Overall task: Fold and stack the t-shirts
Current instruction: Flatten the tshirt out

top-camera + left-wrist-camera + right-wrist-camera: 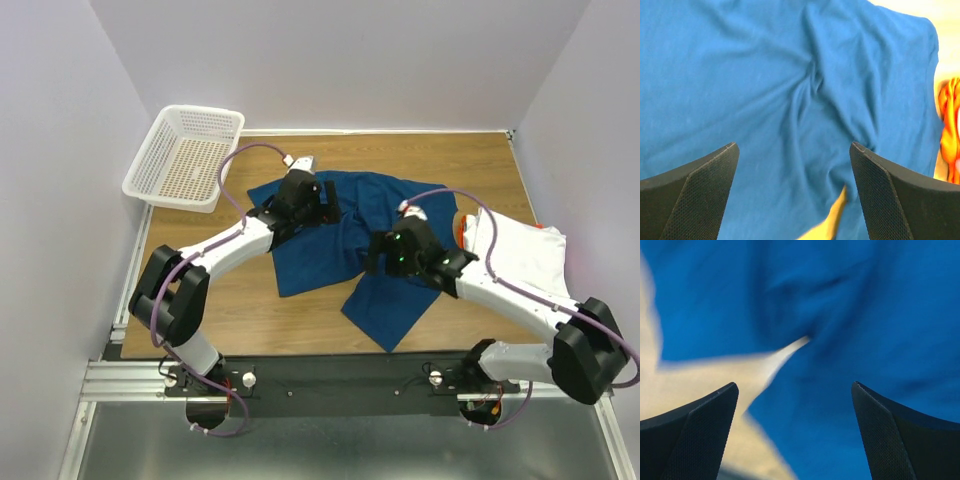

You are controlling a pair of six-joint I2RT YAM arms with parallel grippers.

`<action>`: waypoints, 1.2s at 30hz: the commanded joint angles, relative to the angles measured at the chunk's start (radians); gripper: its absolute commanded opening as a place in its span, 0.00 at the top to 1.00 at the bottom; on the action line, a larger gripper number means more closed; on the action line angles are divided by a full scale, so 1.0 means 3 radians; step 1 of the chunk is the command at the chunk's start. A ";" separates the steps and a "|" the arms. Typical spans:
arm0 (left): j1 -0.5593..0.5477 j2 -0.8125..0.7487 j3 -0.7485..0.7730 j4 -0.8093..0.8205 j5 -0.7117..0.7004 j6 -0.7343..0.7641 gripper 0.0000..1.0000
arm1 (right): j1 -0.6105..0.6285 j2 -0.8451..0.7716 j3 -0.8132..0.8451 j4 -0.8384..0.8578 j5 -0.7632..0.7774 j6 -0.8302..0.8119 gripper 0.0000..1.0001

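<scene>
1. White plastic mesh basket (185,160): brown wooden table's (250,310) far-left corner.
2. Left gripper (793,146): spread wide, empty, above table's middle.
3. Rumpled dark teal-blue tee (335,255): across table's middle.
4. Right gripper (794,385): likewise spread, empty.
5. Folded white tee (525,255): table's right edge.

Blue tee (312,265) soft matt cloth; wood-grain table (258,320); plastic mesh basket (185,165); left fingers (695,200) perhaps dimpled rubber

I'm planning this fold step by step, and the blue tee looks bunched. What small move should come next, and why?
Probably lower the left gripper and right gripper and pinch the blue tee to pull it flat. It lies wrinkled and partly doubled over on the table, not yet folded, and both grippers hover over it, jaws wide, holding nothing.
</scene>
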 commanded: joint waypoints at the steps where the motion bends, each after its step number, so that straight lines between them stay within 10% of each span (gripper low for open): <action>1: -0.0010 -0.0060 -0.0537 0.0170 0.0027 -0.0155 0.02 | -0.0552 0.0105 0.0084 -0.0174 0.0131 -0.0107 0.00; 27: 0.1012 0.0825 -0.0287 0.0134 0.0436 0.0146 0.02 | -0.1591 0.2334 0.1362 0.0056 -0.0094 -0.0399 0.00; 36: 0.1059 0.0667 0.0235 -0.0096 0.0207 0.0228 0.02 | -0.1622 0.2111 0.1680 0.0056 -0.0278 -0.0684 0.00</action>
